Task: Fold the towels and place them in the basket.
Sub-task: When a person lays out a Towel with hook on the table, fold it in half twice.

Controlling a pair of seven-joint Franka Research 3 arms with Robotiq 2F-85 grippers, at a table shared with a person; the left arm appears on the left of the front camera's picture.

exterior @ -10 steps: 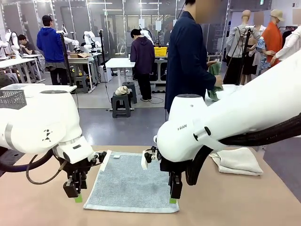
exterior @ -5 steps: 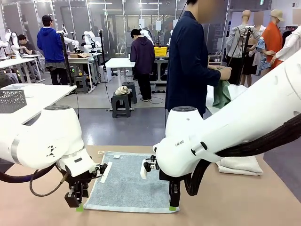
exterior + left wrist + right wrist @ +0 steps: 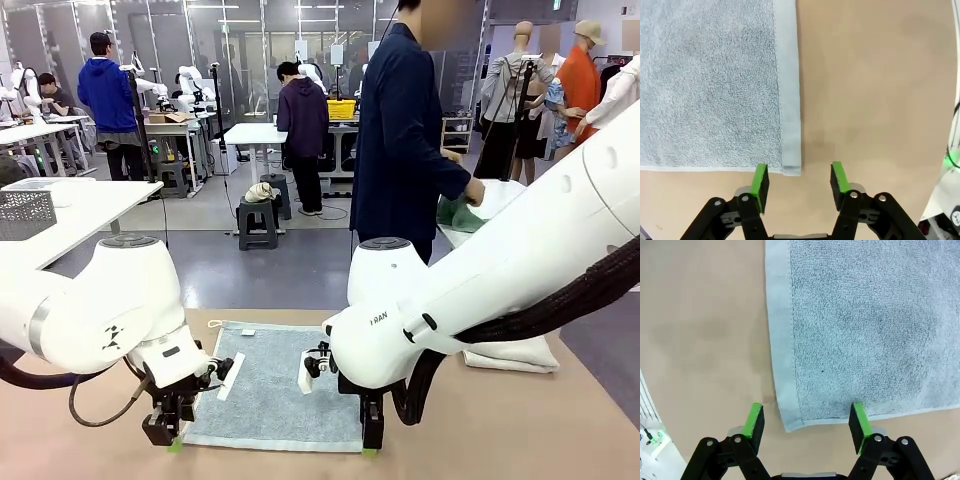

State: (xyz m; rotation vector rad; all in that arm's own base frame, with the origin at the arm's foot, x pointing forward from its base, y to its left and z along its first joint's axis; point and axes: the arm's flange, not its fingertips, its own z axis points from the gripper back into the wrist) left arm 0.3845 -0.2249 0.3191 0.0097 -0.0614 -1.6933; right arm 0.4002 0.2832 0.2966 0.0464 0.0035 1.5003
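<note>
Pale blue towel (image 3: 710, 85) cut off by wrist views' edges; cream towel (image 3: 520, 355) half behind right arm (image 3: 500, 270).

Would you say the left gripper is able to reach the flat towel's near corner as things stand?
Probably yes: the left gripper hangs open at the towel's corner, with nothing between.

Pale blue towel (image 3: 270, 385) spread flat, cream towel (image 3: 510, 353) folded at right
</note>
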